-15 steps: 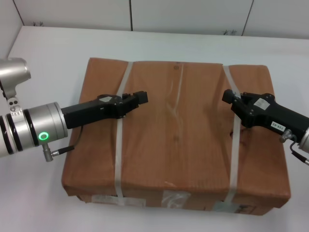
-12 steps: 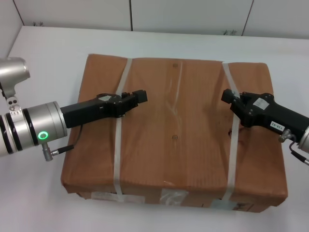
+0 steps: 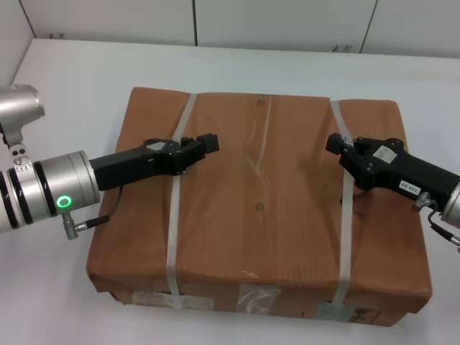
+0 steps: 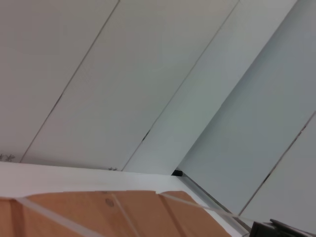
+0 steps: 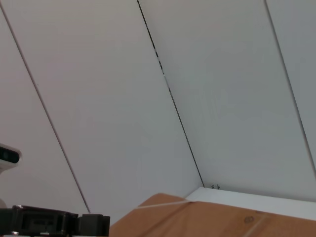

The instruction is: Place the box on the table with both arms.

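Note:
The brown paper-wrapped box fills the middle of the head view over the white table. Two whitish straps bind it, and white labels show on its front edge. My left gripper lies on the box top at the left strap, shut on it. My right gripper lies at the right strap, shut on it. The left wrist view shows the box top and the right gripper's tip. The right wrist view shows the box top and the left gripper.
White wall panels stand right behind the table's far edge. Bare tabletop shows to the left of the box, behind it and at the far right. The left arm's silver segment with a green ring light hangs beside the box's left side.
The box has shifted a little with the grippers: its far edge rose and fell back, and its front edge now sits slightly lower in view. The right gripper has edged left.

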Motion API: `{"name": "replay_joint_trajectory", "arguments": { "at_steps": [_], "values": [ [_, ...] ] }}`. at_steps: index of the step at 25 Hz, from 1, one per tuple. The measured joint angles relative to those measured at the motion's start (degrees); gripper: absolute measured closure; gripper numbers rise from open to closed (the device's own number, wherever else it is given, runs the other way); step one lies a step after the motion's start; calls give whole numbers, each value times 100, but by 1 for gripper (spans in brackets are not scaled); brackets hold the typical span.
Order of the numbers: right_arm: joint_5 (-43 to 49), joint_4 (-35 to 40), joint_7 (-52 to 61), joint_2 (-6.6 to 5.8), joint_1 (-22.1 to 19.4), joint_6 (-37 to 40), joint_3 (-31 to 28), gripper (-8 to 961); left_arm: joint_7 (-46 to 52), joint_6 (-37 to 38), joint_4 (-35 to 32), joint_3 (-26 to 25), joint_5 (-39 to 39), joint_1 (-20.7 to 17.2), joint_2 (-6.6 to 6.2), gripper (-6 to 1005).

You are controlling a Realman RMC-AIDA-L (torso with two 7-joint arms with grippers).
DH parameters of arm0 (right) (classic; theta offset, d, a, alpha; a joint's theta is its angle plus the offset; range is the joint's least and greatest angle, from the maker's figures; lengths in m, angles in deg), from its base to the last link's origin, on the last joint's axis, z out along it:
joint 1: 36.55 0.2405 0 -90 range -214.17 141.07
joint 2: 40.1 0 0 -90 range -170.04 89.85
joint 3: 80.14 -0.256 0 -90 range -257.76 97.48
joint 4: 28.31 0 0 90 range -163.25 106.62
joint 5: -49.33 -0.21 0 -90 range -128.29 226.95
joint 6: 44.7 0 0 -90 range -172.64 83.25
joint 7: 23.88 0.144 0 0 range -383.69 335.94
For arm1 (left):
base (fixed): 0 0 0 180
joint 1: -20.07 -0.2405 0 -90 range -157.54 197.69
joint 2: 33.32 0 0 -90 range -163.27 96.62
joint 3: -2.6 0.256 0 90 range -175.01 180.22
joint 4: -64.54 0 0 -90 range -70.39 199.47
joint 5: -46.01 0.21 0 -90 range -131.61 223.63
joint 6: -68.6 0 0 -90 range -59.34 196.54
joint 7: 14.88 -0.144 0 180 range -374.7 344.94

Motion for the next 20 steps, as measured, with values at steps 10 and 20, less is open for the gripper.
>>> {"name": "replay_joint_trajectory", "arguments": {
  "at_steps": [10, 20],
  "values": [
    [-1, -12, 16, 2, 27, 0, 2, 929, -65, 0, 0, 2, -3, 0, 47, 903],
    [-4, -88, -3, 12, 40, -114, 2, 928, -152, -70, 5, 1, 10, 0, 85, 904]
  ]
}}
